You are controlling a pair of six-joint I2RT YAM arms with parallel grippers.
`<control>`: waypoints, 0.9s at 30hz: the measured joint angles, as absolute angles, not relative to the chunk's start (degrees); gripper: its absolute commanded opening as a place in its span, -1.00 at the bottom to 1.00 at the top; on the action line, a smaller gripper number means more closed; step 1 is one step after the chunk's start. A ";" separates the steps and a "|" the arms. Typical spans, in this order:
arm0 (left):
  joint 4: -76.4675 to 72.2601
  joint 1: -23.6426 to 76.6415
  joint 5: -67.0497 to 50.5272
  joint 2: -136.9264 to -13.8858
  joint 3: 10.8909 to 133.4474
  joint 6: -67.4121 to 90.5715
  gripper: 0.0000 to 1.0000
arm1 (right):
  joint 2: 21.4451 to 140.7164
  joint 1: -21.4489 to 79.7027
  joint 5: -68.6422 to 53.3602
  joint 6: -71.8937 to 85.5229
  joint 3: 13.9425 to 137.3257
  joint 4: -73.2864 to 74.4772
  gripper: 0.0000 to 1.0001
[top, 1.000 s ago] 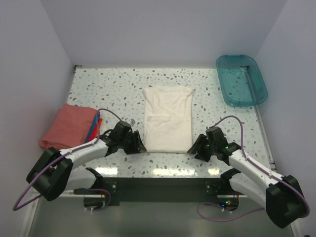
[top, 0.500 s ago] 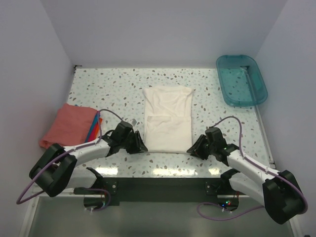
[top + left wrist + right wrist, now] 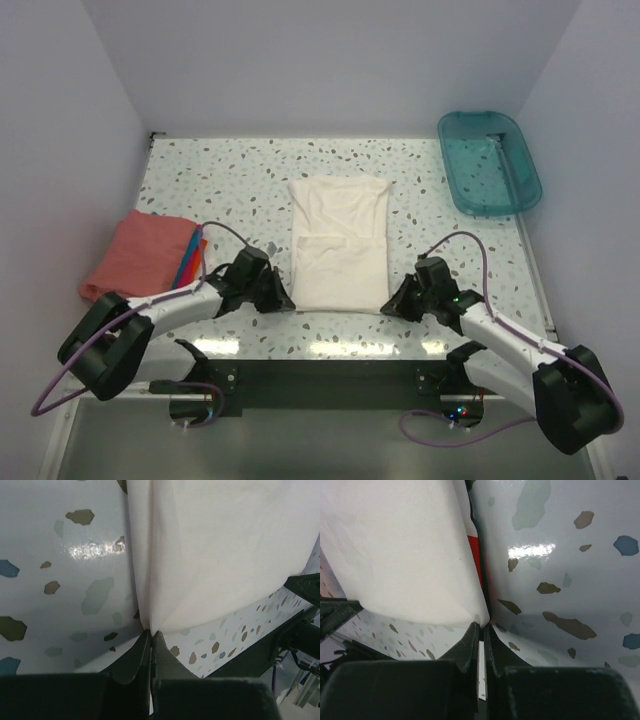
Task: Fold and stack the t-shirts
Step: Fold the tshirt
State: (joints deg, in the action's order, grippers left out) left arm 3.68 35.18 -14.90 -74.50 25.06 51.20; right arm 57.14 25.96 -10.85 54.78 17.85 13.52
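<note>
White t-shirt [image 3: 340,245] lies folded into a long rectangle at the middle of the speckled desk [image 3: 230,175], as we see it from the top view. Our left end effector [image 3: 284,301] sits at its near left corner and our right end effector [image 3: 389,303] at its near right corner. A salmon-pink folded t-shirt [image 3: 135,255] lies near the left edge, with orange-red and blue cloth edges [image 3: 192,258] showing along its right side. A teal tub [image 3: 488,160] stands at the far right.

From the left wrist we see the fingers pinched shut on the white t-shirt's corner.

From the right wrist we see the fingers likewise closed on the other corner, where a red strip shows between the layers.
</note>
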 measured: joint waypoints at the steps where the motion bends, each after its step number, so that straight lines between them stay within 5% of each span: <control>1: 4.54 35.31 -14.74 -73.45 24.97 51.18 -1.00 | 56.36 26.00 -11.53 53.82 17.89 14.22 -1.00; 12: 17.23 39.27 -12.69 -53.76 23.27 51.48 -1.00 | 35.70 29.74 -13.76 44.77 21.50 32.12 -1.00; 27: 27.42 36.40 -4.80 -61.63 48.49 45.30 -1.00 | 50.68 29.91 -6.61 36.32 44.60 39.42 -1.00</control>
